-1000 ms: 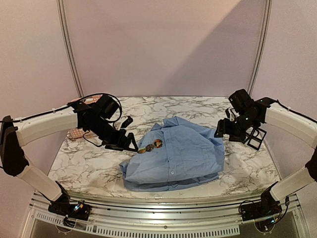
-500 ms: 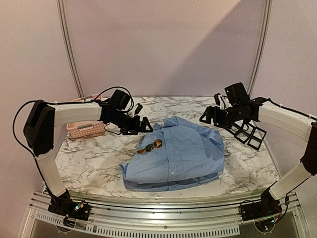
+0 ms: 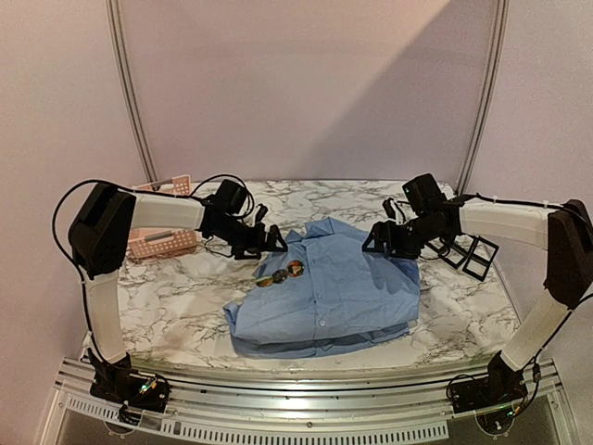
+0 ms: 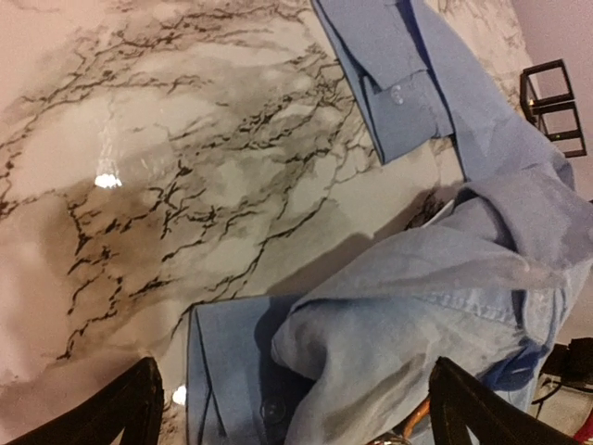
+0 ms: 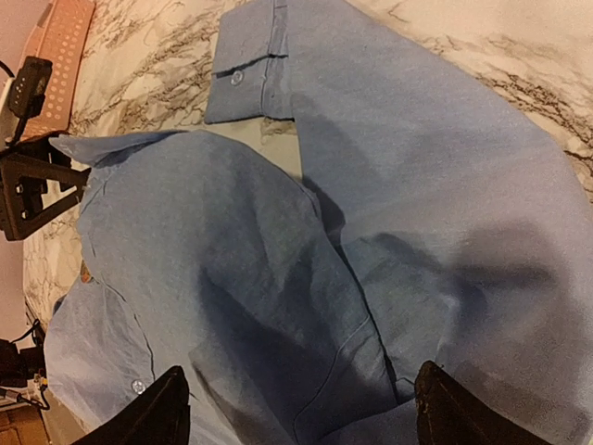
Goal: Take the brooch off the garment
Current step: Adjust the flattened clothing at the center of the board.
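1. White marble-patterned surface (image 3: 167,297) carries everything, with pale walls behind it. A pink perforated plastic basket (image 3: 162,239) sits at its far left, and black open wire frames (image 3: 470,252) stand at its far right.
2. Mid-surface lies the garment, a light blue thin-cloth button-up shirt (image 3: 347,287). It is loosely folded and rumpled, with white buttons down the front. Its collar is bunched at the far-left corner, and two buttoned cuffs lie on the surface beyond it.
3. On the shirt front just below the collar is the brooch (image 3: 281,274), a short row of three rounded pieces in orange, brown and dark tones.
4. The left gripper (image 3: 267,239) is at the collar edge. In its wrist view the fingers (image 4: 139,408) are spread wide, with collar cloth and one cuff between them. They grip nothing, and I cannot tell whether they touch the cloth.
5. The right gripper (image 3: 377,243) is over the shirt's far-right edge. Its fingers (image 5: 445,408) are likewise spread wide above plain blue cloth and hold nothing.
6. The shirt's collar end points far-left and its hem lies nearer the arm bases. Seen from above, the brooch's long axis runs from near-left up to far-right.
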Controlling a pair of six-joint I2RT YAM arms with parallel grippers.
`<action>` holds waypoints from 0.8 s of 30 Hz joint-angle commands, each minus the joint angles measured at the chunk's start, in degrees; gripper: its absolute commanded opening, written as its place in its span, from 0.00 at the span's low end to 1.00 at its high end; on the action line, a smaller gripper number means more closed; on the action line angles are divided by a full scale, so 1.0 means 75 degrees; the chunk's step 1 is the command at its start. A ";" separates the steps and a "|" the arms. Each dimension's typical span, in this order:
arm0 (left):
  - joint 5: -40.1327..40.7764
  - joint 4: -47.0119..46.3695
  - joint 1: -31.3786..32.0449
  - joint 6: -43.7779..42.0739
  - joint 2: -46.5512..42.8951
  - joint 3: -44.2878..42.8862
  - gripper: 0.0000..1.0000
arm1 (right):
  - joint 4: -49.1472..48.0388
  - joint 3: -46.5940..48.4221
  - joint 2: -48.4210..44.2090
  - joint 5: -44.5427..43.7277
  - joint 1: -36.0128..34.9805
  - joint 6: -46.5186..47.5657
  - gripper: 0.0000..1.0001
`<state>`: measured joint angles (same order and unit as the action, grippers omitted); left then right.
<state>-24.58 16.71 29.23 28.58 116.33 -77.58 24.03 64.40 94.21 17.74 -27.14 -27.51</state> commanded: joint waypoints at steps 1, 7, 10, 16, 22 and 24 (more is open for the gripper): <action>-0.0137 -0.0252 -0.0028 0.0008 0.0383 -0.0263 1.00 | -0.0219 -0.0096 0.0297 0.0271 -0.0110 0.0219 0.82; -0.0396 -0.0537 -0.0027 0.0110 0.0467 -0.0253 0.88 | -0.0425 -0.0050 0.0566 0.0515 -0.0199 0.0226 0.67; -0.0711 -0.0784 -0.0010 0.0236 0.0487 -0.0180 0.67 | -0.0467 -0.0037 0.0640 0.0502 -0.0205 0.0211 0.45; -0.1555 -0.1863 0.0039 0.0863 0.0207 0.0296 0.23 | -0.0483 0.0123 0.0507 0.0145 -0.0224 0.0132 0.09; -0.1746 -0.2571 0.0017 0.1188 -0.0574 0.0583 0.00 | -0.0513 0.0468 0.0258 -0.0389 -0.0221 0.0106 0.00; -0.1654 -0.2591 -0.0022 0.1138 -0.0942 0.0622 0.00 | -0.0636 0.0593 0.0157 -0.0550 -0.0225 0.0133 0.00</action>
<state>-35.46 1.96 29.23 36.29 116.14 -73.36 21.37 65.80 98.19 17.47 -28.49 -26.72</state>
